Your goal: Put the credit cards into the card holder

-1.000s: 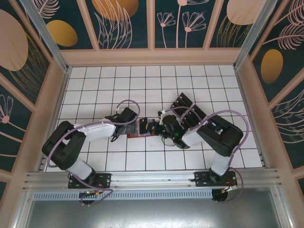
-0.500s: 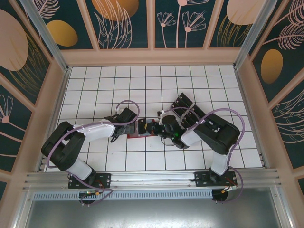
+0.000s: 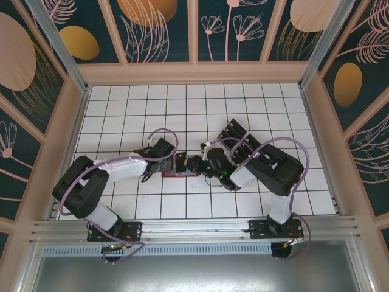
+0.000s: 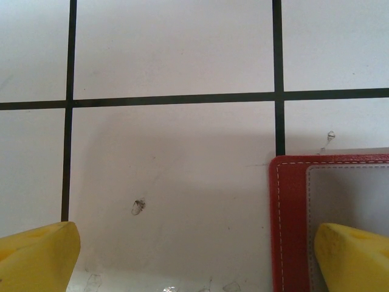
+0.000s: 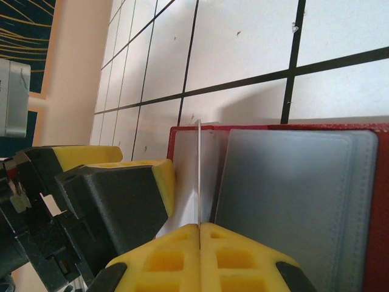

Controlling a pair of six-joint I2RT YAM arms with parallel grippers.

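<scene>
The red card holder point(image 3: 174, 174) lies open and flat on the tiled table between the two arms, its grey inner pocket point(image 5: 292, 201) facing up. My right gripper point(image 5: 199, 230) is shut on a thin dark credit card point(image 5: 199, 176), which I see edge-on, standing upright over the holder's left part. In the top view that gripper point(image 3: 190, 163) reaches in from the right with the card point(image 3: 180, 161). My left gripper point(image 4: 194, 261) is open; one yellow fingertip point(image 4: 355, 255) is over the holder's corner point(image 4: 292, 225), the other over bare tile. It sits at the holder's left end point(image 3: 159, 165).
A slotted rack point(image 3: 246, 146) with more dark cards point(image 3: 234, 129) stands behind my right arm. The left gripper's black and yellow finger point(image 5: 115, 194) is close beside the held card. Peach walls ring the table.
My right gripper has shifted the held card slightly left over the holder. The left arm has stayed put.
</scene>
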